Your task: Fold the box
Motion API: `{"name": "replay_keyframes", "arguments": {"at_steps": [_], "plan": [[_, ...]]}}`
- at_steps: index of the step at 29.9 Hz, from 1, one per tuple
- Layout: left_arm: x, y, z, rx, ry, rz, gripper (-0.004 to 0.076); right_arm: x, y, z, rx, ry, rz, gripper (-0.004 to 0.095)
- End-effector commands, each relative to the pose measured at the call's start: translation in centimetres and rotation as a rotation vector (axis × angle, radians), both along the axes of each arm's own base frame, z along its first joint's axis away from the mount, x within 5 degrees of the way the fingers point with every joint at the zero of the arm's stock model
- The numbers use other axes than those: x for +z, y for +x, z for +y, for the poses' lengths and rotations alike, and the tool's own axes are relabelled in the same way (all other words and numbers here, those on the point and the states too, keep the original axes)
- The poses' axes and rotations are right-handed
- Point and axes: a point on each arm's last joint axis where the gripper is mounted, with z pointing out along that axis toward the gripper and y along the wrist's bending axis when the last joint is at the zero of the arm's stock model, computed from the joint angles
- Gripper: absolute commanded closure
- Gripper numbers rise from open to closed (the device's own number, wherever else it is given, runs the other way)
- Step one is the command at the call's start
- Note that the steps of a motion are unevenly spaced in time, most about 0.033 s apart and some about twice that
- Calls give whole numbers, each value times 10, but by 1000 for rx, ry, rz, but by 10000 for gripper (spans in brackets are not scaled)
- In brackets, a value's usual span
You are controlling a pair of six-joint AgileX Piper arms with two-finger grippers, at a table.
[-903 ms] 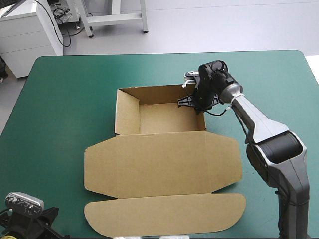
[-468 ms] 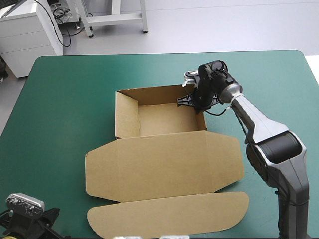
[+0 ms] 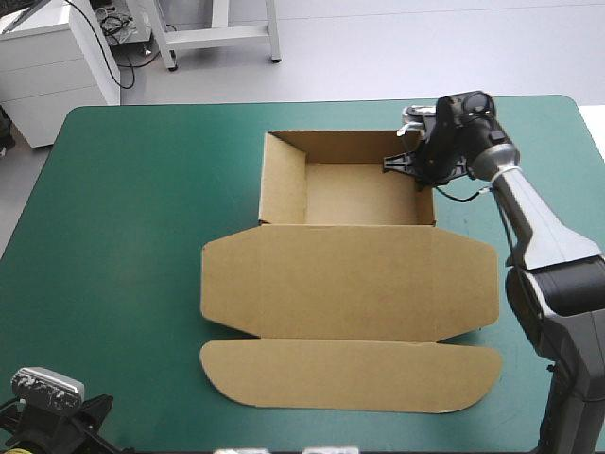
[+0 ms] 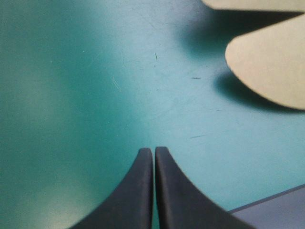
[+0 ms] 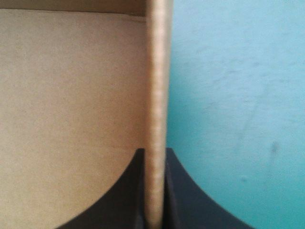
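My right arm point(image 3: 544, 248): long links silver-grey, smooth, tapering toward the wrist. A dark grey band wraps the elbow point(image 3: 558, 288). The wrist head point(image 3: 452, 137) is black and knobbly with round caps on top, and a bright metal collar point(image 3: 499, 157) sits behind it. On my right gripper point(image 5: 154, 150) I see matte black with wide, curved bases. My left gripper point(image 4: 153, 150) has fingers point(image 4: 136, 195) shaped as black fins, faintly glossy, sweeping up to thin tips. Of my left arm point(image 3: 85, 427) only black housing shows.
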Motion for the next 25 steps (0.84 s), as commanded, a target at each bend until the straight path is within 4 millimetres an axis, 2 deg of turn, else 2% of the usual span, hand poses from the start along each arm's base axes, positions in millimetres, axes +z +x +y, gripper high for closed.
{"name": "replay_keyframes", "arguments": {"at_steps": [1, 8, 13, 20, 25], "plan": [[9, 3, -1, -3, -17, -44, 731, 49, -15, -46, -63, -2, -107, 914], [9, 3, -1, -3, -17, -44, 731, 51, -28, -146, -249, -43, -96, 911], [9, 3, -1, -3, -17, -44, 731, 58, -45, -212, -377, -72, -110, 911], [9, 3, -1, -1, -13, -46, 731, 59, -75, -284, -579, -78, -106, 911], [9, 3, -1, -1, -13, -46, 731, 54, -92, -318, -676, -78, -92, 911]]}}
